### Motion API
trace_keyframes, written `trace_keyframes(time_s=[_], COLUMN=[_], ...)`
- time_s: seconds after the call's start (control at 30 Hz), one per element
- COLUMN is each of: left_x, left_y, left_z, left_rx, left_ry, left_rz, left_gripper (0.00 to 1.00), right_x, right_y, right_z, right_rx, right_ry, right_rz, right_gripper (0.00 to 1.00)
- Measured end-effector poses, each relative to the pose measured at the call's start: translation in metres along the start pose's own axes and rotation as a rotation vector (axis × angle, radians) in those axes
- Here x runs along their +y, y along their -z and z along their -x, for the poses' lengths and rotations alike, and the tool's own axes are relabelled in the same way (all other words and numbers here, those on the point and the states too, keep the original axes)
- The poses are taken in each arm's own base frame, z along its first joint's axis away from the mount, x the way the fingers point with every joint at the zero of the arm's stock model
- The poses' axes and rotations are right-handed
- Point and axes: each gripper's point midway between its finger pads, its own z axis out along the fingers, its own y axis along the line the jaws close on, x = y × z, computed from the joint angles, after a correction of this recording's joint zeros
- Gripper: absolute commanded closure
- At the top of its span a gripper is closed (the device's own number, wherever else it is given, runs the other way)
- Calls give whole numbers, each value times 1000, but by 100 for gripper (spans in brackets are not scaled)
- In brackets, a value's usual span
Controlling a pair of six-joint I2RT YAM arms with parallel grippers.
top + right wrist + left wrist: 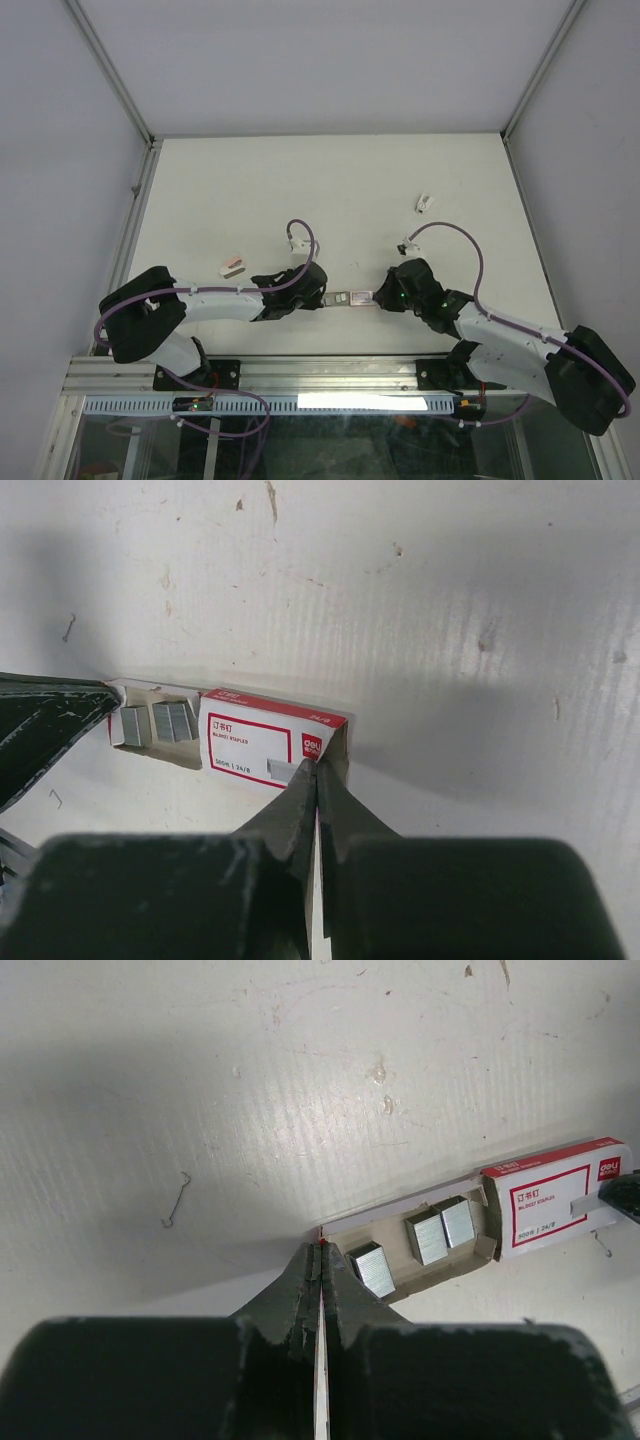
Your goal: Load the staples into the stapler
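The staples box lies between my two grippers, low in the middle of the top view [350, 298]. Its white sleeve with a red label [250, 742] also shows in the left wrist view [550, 1195]. The grey inner tray [400, 1217] is slid partway out to the left and holds three silvery staple strips [372, 1268]. My left gripper [322, 1250] is shut on the tray's thin end flap. My right gripper [320, 763] is shut on the sleeve's right end flap. In the top view, the left gripper [328, 298] and right gripper [372, 297] face each other across the box.
A small pink oblong object [231, 266] lies just beyond the left arm. A small white oblong object [424, 203] lies further back on the right, with a small dark piece [405, 243] nearer the right arm. A bent loose staple [175, 1200] lies on the table.
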Motion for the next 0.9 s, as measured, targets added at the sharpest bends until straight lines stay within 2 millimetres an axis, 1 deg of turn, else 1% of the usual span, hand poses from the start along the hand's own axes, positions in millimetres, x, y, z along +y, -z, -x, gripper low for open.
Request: trace_keyframes(time_s=[0.4, 0.43, 0.5, 0.57, 0.63, 0.73, 0.8, 0.83, 0.9], left_x=[5, 6, 8, 9, 10, 11, 10, 8, 4], left_y=[2, 3, 4, 4, 4, 7, 11, 14, 20], left_z=[1, 1, 1, 1, 1, 2, 6, 10, 18], left_rx=[0, 0, 0, 1, 2, -1, -12, -22, -46], left_ry=[-32, -38, -48, -55, -62, -73, -74, -70, -65], left_rz=[14, 17, 24, 28, 31, 33, 27, 18, -1], left_gripper=[100, 98, 93, 88, 80, 70, 64, 61, 52], right_x=[-6, -7, -10, -12, -14, -17, -18, -18, -19], right_y=[10, 11, 12, 12, 12, 13, 14, 15, 17], right_z=[7, 7, 6, 5, 4, 1, 1, 2, 3], right_rx=[-43, -46, -47, -43, -38, -30, -30, -33, -39], right_ry=[-4, -4, -3, -2, -3, -6, -5, -6, -6], right_rz=[-23, -25, -34, -45, -51, -66, -70, -71, -70], right_gripper=[100, 100, 95, 88, 81, 71, 67, 61, 54])
